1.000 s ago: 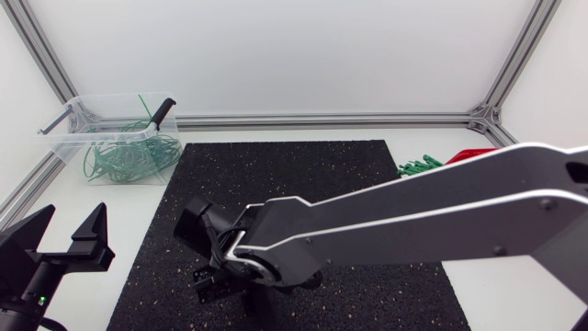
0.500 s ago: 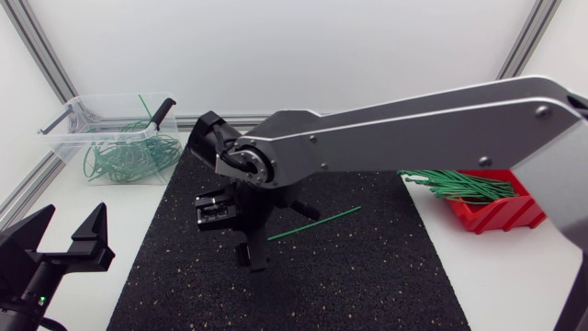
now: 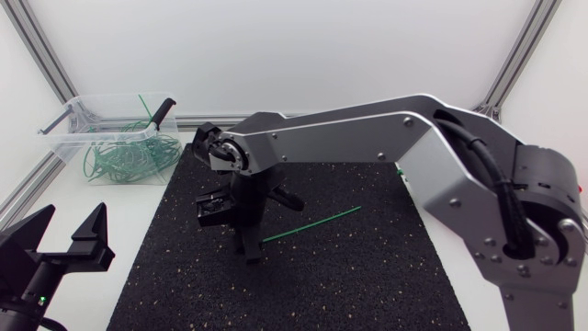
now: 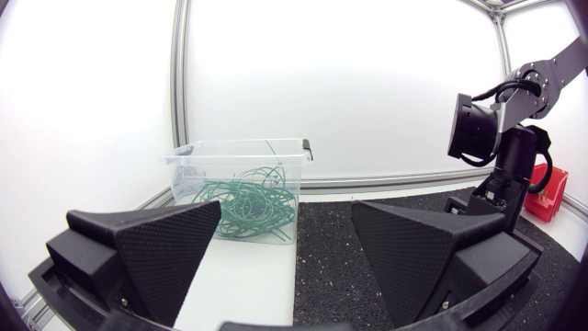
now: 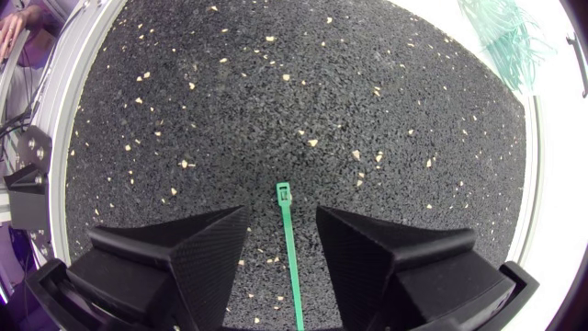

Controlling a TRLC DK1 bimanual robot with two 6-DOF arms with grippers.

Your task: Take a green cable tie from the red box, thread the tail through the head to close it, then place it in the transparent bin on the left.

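A straight green cable tie [image 3: 317, 222] lies flat on the black mat [image 3: 367, 276]. My right arm comes in from the right, and its gripper [image 3: 266, 228] points down over the tie's left end. In the right wrist view the tie [image 5: 291, 262] runs between the open fingers [image 5: 184, 253] without touching either, its head just ahead of the tips of the right gripper [image 5: 282, 225]. The transparent bin [image 3: 69, 129] at the back left holds several green ties. My left gripper [image 3: 64, 241] stands open and empty at the front left. The red box [image 4: 544, 188] shows only in the left wrist view, behind my right arm.
The right arm's long silver links [image 3: 367, 129] span the back of the mat and cover the red box in the head view. A black handle sits on the bin's rim. White table [image 3: 514, 294] borders the mat on both sides.
The right arm swung back from low over the mat's front, uncovering the cable tie on the mat. Its gripper shifted slightly over the tie's left end. The left arm kept still.
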